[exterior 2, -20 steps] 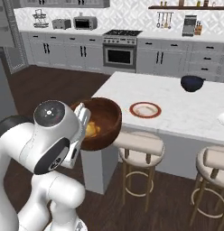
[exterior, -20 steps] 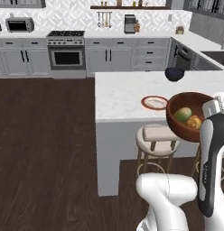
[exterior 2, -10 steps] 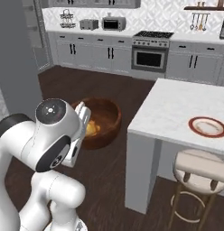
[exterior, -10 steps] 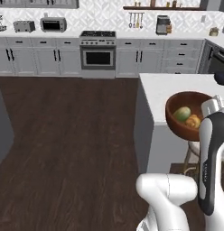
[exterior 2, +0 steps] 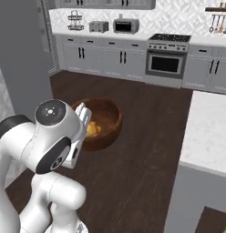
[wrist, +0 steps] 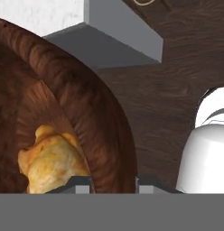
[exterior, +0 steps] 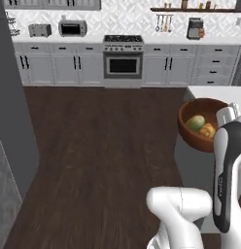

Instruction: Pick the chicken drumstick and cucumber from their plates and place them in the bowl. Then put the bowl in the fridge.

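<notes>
Your pincer is clamped on the rim of the bowl, a finger on each side of the wall, so the bowl rides upright in the air above the floor, just off the bench corner. Inside it lie the chicken drumstick and the cucumber, both loaded. Further off, the fridge stands to your left, the bowl's destination.
</notes>
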